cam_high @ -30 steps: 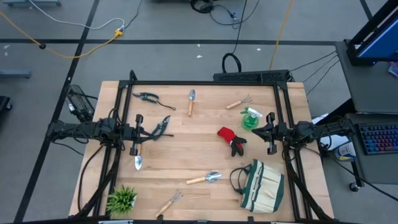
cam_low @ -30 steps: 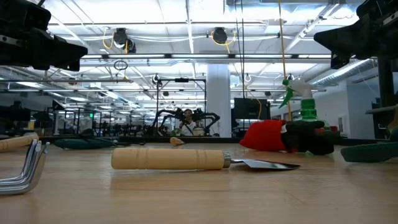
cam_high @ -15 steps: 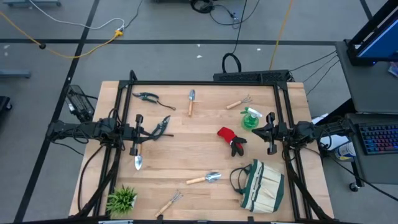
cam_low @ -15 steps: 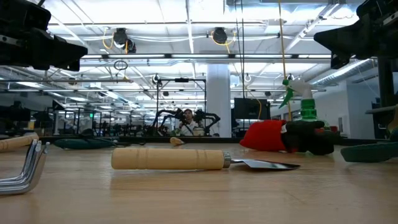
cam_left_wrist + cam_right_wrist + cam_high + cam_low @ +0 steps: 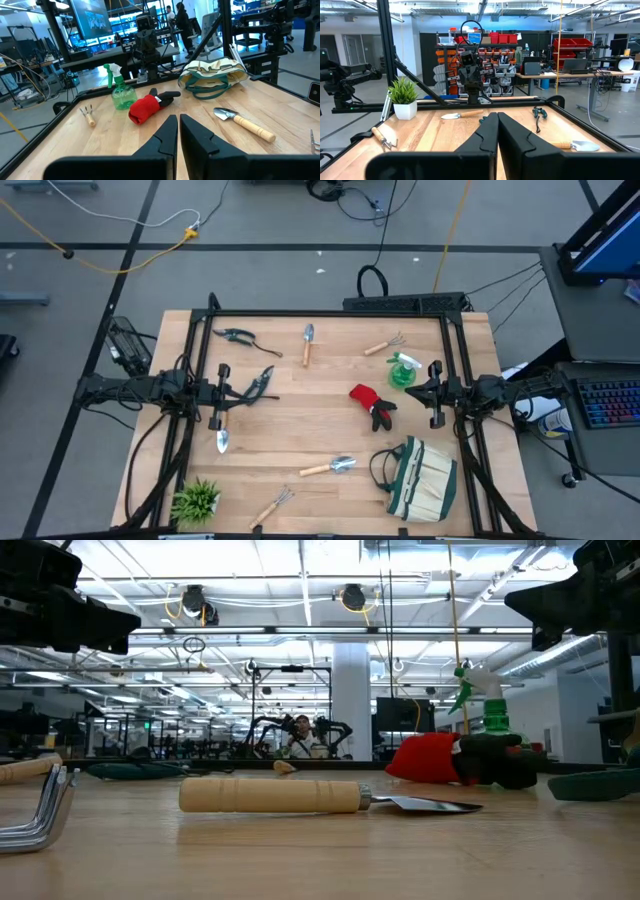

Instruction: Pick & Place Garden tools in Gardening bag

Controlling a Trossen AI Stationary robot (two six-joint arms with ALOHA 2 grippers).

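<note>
We're looking at the gardening bag [image 5: 421, 479] lying on its side at the near right corner of the table [image 5: 300, 395], mouth facing inward, nothing in it that we can make out. Tools are all sitting loose: gloves [image 5: 372, 405] and spray bottle [image 5: 403, 370] just inboard of the right arm, a trowel [image 5: 330, 467] to the left of the bag, a hand rake [image 5: 272, 505] at the near edge beside the potted plant [image 5: 195, 501], another trowel [image 5: 308, 343] and rake [image 5: 384, 344] along the far edge, two pruners [image 5: 236, 336] [image 5: 260, 383] and a third trowel [image 5: 221, 430] over on the left. Left gripper [image 5: 220, 393] and right gripper [image 5: 436, 393] are both hovering at mid-table on their own sides, each with fingers pinched nearly together, holding nothing. Risks we're flagging: the bag is flopped over, so a dropped tool could be sliding straight back out of the mouth or pushing the bag toward the table edge; the loop handles could be snagging a finger; thin trowel blades lying flat are giving poor purchase, and a grab at the wrong pruner could be nudging the trowel just beside it. No brand, label or readable writing is showing on any tool or the bag.
</note>
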